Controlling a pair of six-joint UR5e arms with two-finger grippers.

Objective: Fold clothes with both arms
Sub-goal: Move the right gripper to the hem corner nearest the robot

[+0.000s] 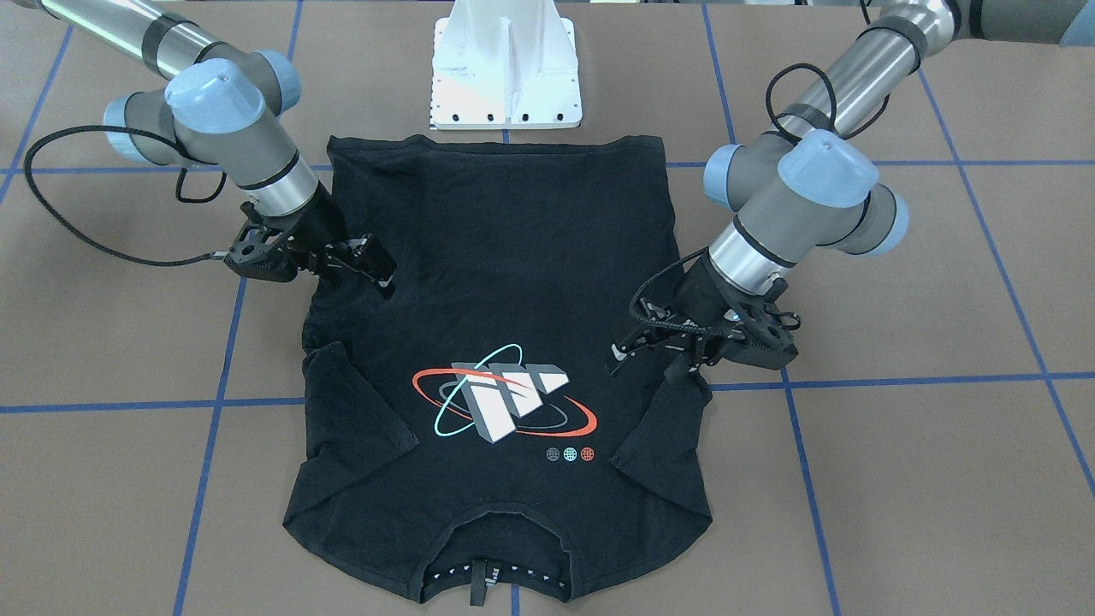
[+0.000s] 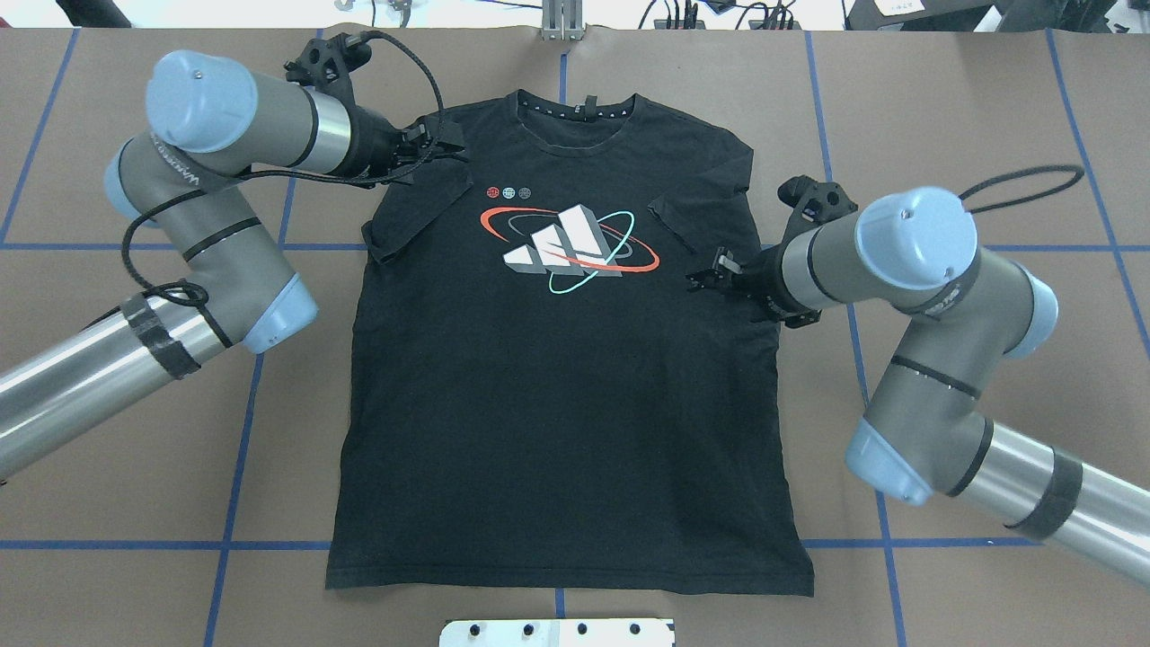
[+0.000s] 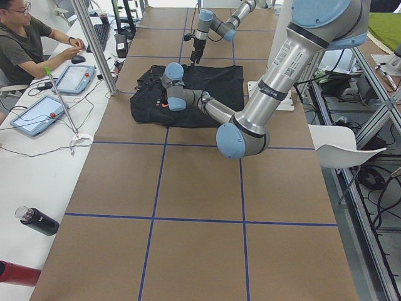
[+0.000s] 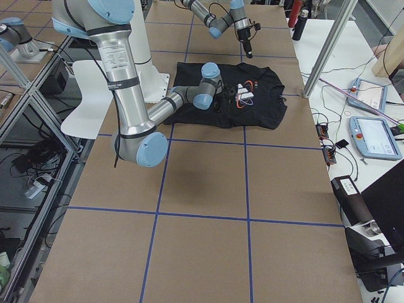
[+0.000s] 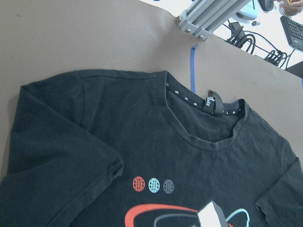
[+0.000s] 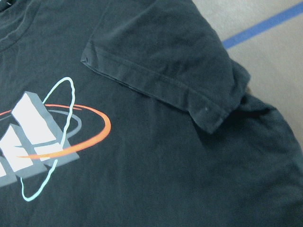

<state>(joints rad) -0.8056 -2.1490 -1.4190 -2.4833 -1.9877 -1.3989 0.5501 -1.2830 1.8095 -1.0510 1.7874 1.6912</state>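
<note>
The black T-shirt (image 2: 557, 404) lies flat on the brown table, print up, collar (image 2: 575, 112) towards the far edge in the overhead view. Both short sleeves are folded inward onto the chest (image 2: 418, 211) (image 2: 705, 211). My left gripper (image 2: 445, 148) hovers over the shoulder on its side, open and holding nothing; in the front-facing view this left gripper (image 1: 629, 334) sits just above the folded sleeve (image 1: 663, 428). My right gripper (image 2: 705, 274) hangs open over the shirt's other side, below that sleeve (image 6: 161, 66). The wrist views show the shirt (image 5: 94, 142) and some of the taped table.
The white pedestal base (image 1: 506, 77) stands at the shirt's hem end. Blue tape lines (image 2: 252, 449) grid the table. A person (image 3: 25, 37) sits at a side desk with tablets (image 3: 37, 113); a dark bottle (image 3: 37, 221) lies there. An aluminium frame (image 5: 208, 21) stands beyond the collar.
</note>
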